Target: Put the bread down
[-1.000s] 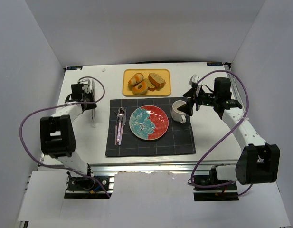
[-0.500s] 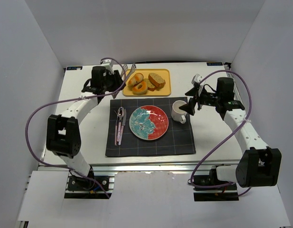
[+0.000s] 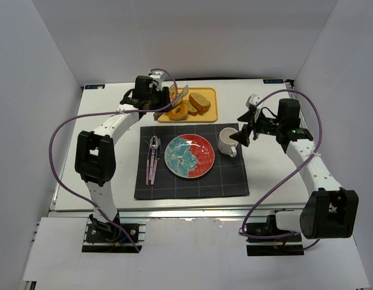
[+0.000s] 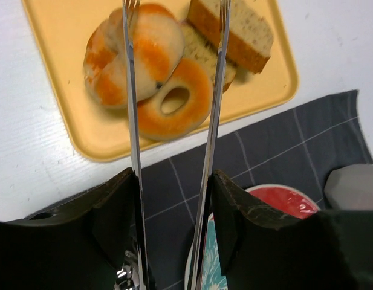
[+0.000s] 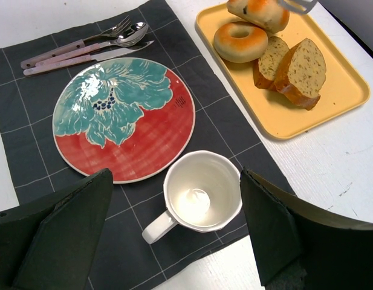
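The bread [image 4: 116,57], a glossy golden knotted roll, lies on the yellow tray [image 4: 65,130] beside a smooth orange ring [image 4: 174,103] and tan slices [image 4: 234,33]. It also shows in the top view [image 3: 172,99] and the right wrist view [image 5: 259,11]. My left gripper [image 4: 173,178] is part open, holding metal tongs [image 4: 133,121], whose two arms stand spread over the roll and the ring. I cannot tell whether they touch it. In the top view the left gripper [image 3: 162,98] hovers at the tray's left end. My right gripper [image 5: 177,181] is open and empty above a white mug [image 5: 201,190].
A red and teal plate [image 3: 189,156] sits mid-placemat [image 3: 192,184]. Cutlery [image 3: 153,158] lies left of it and the mug [image 3: 227,142] stands to its right. White walls close in the table on three sides.
My left arm swung from the table's left side to the yellow tray, carrying the tongs over the bread. My right arm barely moved.
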